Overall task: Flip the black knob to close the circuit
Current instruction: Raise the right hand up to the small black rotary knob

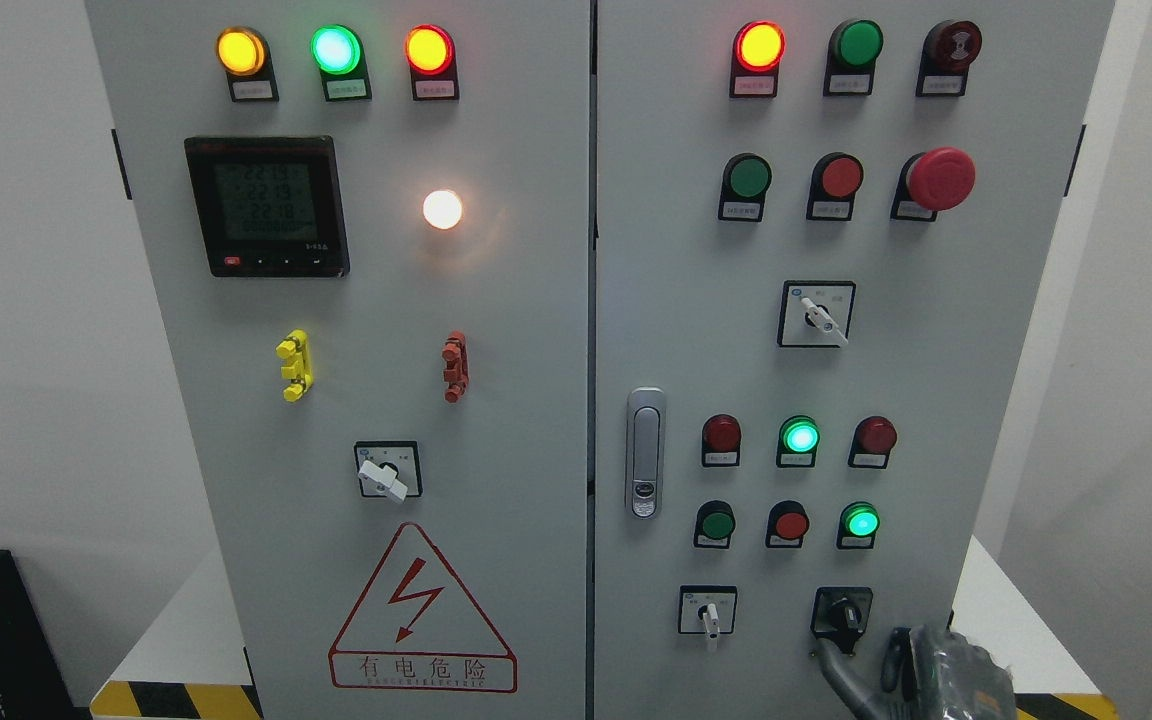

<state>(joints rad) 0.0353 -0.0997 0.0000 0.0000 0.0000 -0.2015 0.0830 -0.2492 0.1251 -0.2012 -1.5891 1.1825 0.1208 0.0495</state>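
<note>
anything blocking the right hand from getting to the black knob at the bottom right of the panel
Nothing visible does. The right hand sits low at the picture's bottom edge, just right of and below the black knob, with only bare cabinet door between them. A finger already reaches up toward the knob.

Grey cabinet (536,400) standing on a white surface (186,620), its two doors closed. Left door: meter (266,205) displaying figures, white lamp (442,209) glowing beside it, warning triangle (422,610) sitting low. Right door: handle (645,452) lying near the seam, red mushroom button (941,178) projecting at upper right.
</note>
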